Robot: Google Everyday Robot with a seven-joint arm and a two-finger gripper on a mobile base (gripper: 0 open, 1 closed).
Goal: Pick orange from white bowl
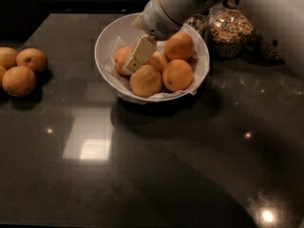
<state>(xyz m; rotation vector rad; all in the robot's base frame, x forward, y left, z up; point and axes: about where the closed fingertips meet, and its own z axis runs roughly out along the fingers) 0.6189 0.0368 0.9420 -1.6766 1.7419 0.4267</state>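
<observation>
Now gripper [135, 61] low inside white bowl [105, 42], over leftmost orange [119, 57]; claw wide or narrow: cannot tell

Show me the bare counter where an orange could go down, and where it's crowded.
The counter is bare across the front, below the white bowl, and between the bowl and the loose oranges at the left edge. Crowded: inside the bowl, where the gripper sits among the oranges, and the back right, where the jars stand close by the bowl.
</observation>
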